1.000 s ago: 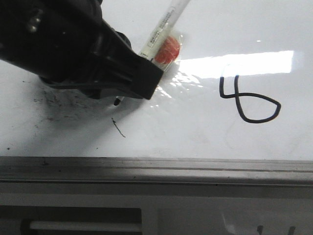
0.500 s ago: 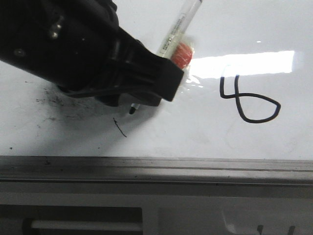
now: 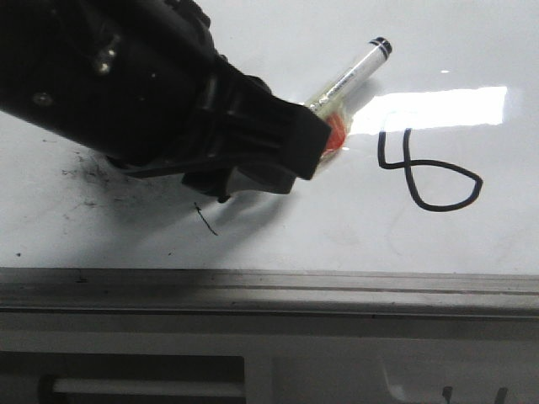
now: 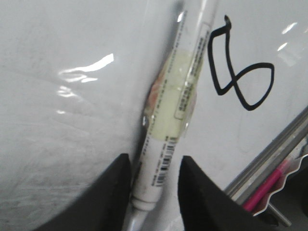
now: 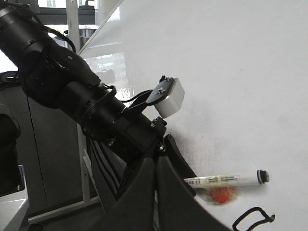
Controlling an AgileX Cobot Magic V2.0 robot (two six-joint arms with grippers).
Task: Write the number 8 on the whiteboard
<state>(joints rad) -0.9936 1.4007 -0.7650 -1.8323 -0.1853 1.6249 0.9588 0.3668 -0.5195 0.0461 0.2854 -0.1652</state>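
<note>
While the marker rests on the board, this is how things lie:

Left claw (image 4: 154,192): open around the white marker (image 4: 175,110), near its tip end, its two black fingers (image 4: 108,192) either side of the barrel with a gap. The tip itself is hidden under the claw in the front view.

Marker axis: the barrel runs from the claw up and to the right in the front view, capped end (image 3: 381,44) pointing away from the robot; a yellowish tape wrap with something orange (image 3: 335,135) sits midway along it.

Number 8 (image 3: 428,171): drawn in black on the whiteboard (image 3: 337,227), to the right of the claw and apart from it, nearer the grey rail (image 3: 269,290) than the marker's cap is. The upper loop looks open at the top (a judgement: the figure reads as finished or nearly so).

Short slanted stroke (image 3: 205,220): just below the claw, separate from the figure.

Nearer arm: the left, by far.

Right claw: only a dark blur at the bottom centre of its own wrist view, so I cannot tell how it stands.

Containers: a tray edge beyond the rail in the left wrist view holds a pink pen (image 4: 267,187).
</note>
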